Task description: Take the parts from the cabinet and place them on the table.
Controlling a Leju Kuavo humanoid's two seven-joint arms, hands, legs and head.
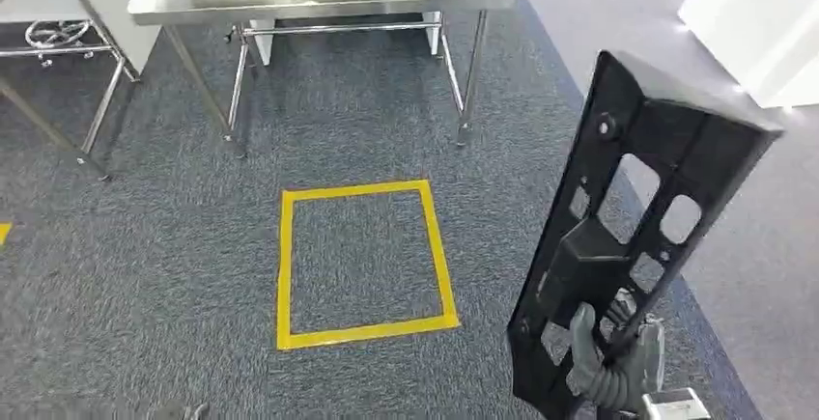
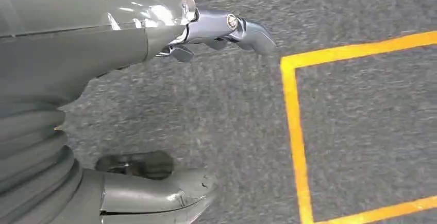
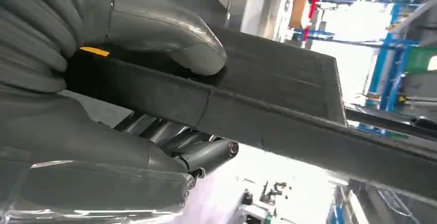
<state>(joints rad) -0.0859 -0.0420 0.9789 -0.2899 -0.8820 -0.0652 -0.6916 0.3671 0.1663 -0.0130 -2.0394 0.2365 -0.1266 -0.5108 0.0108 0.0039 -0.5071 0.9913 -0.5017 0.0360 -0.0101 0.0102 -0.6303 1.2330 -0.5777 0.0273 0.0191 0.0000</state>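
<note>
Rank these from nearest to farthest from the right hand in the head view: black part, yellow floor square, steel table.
1. Black part: gripped by the right hand at its lower end, standing up from it.
2. Yellow floor square: on the carpet, to the hand's left.
3. Steel table: at the far end, beyond the square.

No readable text, labels, brands or numbers anywhere — none on the black plastic part (image 1: 637, 237), none on the steel table (image 1: 319, 0) at twelve o'clock, none on the grey carpet (image 1: 145, 275), the yellow taped square (image 1: 362, 261) a plain outline — unlettered
</note>
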